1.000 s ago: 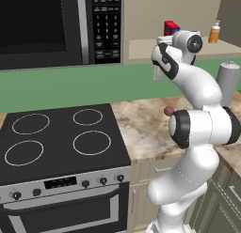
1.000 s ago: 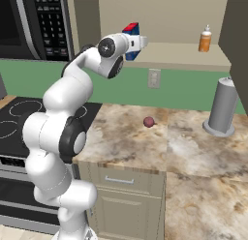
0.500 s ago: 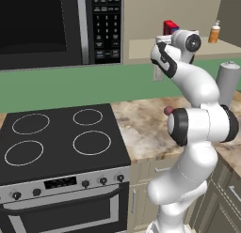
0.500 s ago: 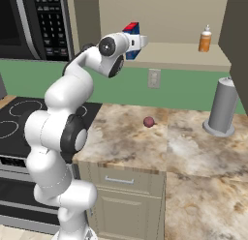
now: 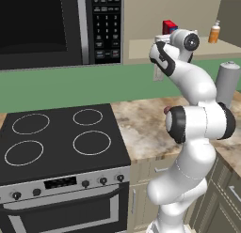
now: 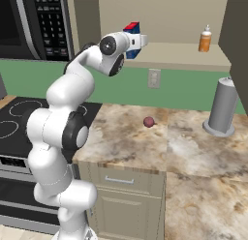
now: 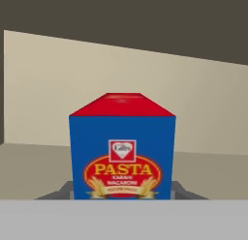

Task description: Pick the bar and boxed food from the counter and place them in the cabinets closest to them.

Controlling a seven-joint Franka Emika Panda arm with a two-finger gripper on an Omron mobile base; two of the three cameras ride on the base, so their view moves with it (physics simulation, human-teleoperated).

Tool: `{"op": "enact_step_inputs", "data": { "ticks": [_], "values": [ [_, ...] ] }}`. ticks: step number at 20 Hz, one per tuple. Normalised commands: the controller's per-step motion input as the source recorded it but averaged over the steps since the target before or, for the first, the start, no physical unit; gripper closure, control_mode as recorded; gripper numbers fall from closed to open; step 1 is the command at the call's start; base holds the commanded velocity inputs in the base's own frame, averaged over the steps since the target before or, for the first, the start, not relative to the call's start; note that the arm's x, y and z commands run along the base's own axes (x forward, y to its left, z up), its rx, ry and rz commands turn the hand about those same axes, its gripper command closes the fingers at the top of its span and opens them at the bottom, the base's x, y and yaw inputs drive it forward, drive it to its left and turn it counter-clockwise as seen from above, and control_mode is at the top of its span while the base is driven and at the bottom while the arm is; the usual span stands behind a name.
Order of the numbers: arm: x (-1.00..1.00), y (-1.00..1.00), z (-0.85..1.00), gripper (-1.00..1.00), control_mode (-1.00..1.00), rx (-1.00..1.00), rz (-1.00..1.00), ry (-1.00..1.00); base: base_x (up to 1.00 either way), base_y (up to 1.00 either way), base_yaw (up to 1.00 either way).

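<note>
- Cabinets (image 6: pixel 164 55) stand open above the counter (image 6: pixel 193 152), and we take their beige shelf as our landmark: the arm reaches up from the base to that shelf's left end, beside the black microwave (image 5: pixel 56 27).
- Boxed food (image 6: pixel 131 39) sits in our end effector (image 6: pixel 138 40) at the shelf's front edge, in front of the back wall, well to the left of the orange bottle (image 6: pixel 205 39) that stands further along the same shelf.
- In the hand view the boxed food (image 7: pixel 122 152) lies straight ahead of the end effector (image 7: pixel 122 193), its blue label facing the camera and its red top up, so its long axis runs upright; the shelf floor spreads out behind and below it.
- The end effector is clamped on the boxed food, a dark finger (image 7: pixel 65 191) pressed to each side of the carton's lower part.
- We judge the coming move to turn on whether the carton's base rests on the shelf; we cannot tell this, so releasing may need a short lowering first.
- The grey canister (image 6: pixel 223 106) and the small dark-red ball (image 6: pixel 148 122) sit on the counter below the shelf, well apart from the hand.
- Against the earlier frames, we see a small change: the arm's elbow has shifted slightly, the carton still held at the shelf.
</note>
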Motion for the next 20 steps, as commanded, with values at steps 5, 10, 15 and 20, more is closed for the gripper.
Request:
{"op": "enact_step_inputs", "data": {
  "ticks": [5, 10, 15, 20],
  "values": [
    [0.05, 0.0, 0.0, 1.0, -1.0, 0.0, 0.0, 0.0, 0.0, 0.0, 0.0],
    [0.17, -0.02, -0.03, 1.0, -1.0, 0.0, 0.0, 0.0, 0.0, 0.0, 0.0],
    [0.07, 0.0, -0.01, 1.0, -1.0, 0.0, 0.0, 0.0, 0.0, 0.0, 0.0],
    [0.0, 0.0, 0.0, -1.0, -1.0, 0.0, 0.0, 0.0, 0.0, 0.0, 0.0]
  ]
}}
